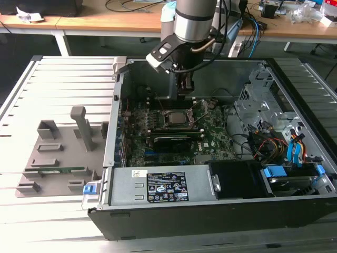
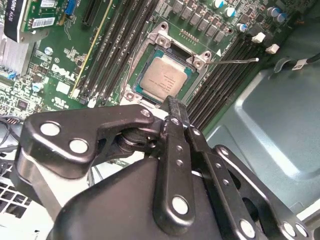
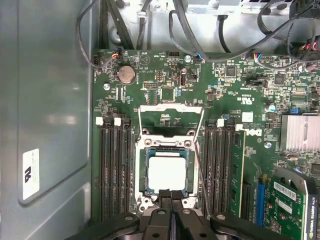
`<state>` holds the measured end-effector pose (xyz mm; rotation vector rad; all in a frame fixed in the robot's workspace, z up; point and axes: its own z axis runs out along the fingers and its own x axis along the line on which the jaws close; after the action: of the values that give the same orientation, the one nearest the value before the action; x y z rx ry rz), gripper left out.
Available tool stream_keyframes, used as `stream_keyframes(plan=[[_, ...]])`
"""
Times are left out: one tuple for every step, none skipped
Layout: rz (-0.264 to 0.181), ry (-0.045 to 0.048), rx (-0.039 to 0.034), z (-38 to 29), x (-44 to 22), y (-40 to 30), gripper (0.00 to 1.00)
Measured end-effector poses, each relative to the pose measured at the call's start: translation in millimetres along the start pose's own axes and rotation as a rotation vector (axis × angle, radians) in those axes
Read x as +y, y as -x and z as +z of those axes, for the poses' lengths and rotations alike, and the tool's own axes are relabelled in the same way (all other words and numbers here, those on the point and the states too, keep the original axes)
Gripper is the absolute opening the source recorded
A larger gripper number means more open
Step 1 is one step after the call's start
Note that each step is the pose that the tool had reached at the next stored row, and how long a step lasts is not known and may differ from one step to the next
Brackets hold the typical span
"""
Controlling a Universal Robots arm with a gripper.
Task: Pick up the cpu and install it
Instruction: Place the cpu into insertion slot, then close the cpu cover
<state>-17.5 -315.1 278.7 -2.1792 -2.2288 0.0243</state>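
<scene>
The pincer [image 3: 172, 193] hangs over the motherboard [image 3: 225, 90] inside the open computer case [image 1: 295, 79]. Its two fingers are drawn together tip to tip, with nothing between them. The cpu [image 3: 167, 172] is not in its grip: it lies flat in the socket [image 3: 141, 165], silver top up and edges square with the socket frame.

In the first wrist view the joined tips sit over the middle of one edge of the cpu [image 2: 164, 77], and in the second by a corner of it. The rest of the chip stretches away from the pincer [image 2: 172, 101] toward the load plate [image 3: 170, 106], which is swung open beyond the socket. The chip is square, so it has no long axis to align with.

In the exterior view the pincer [image 1: 184, 94] seems to stand just above the socket rather than on it. I cannot tell whether the tips touch the chip. Memory slots [image 3: 115, 165] flank the socket on both sides of the pincer.
</scene>
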Motion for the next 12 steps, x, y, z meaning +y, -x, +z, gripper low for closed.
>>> stream_keyframes(plan=[[0.000,0.0000,0.0001,0.0,0.0,0.0,0.11],[0.000,0.0000,0.0001,0.0,0.0,0.0,0.11],[0.000,0.0000,0.0000,-0.1,0.0,0.0,0.11],[0.000,0.0000,0.0001,-0.1,0.0,0.0,0.11],[0.000,0.0000,0.0001,-0.2,0.0,0.0,0.11],[0.000,0.0000,0.0001,-0.2,0.0,0.0,0.11],[0.000,0.0000,0.0000,-0.2,0.0,0.0,0.11],[0.000,0.0001,0.0001,-0.2,0.6,0.0,0.11],[0.000,0.0000,-0.0001,-0.3,3.1,0.1,0.11],[0.000,-0.0001,0.0001,-0.5,11.8,0.3,0.11],[0.000,-0.0004,0.0000,-0.6,17.4,0.4,0.11],[0.000,-0.0016,0.0002,-0.7,28.4,0.6,0.11]])
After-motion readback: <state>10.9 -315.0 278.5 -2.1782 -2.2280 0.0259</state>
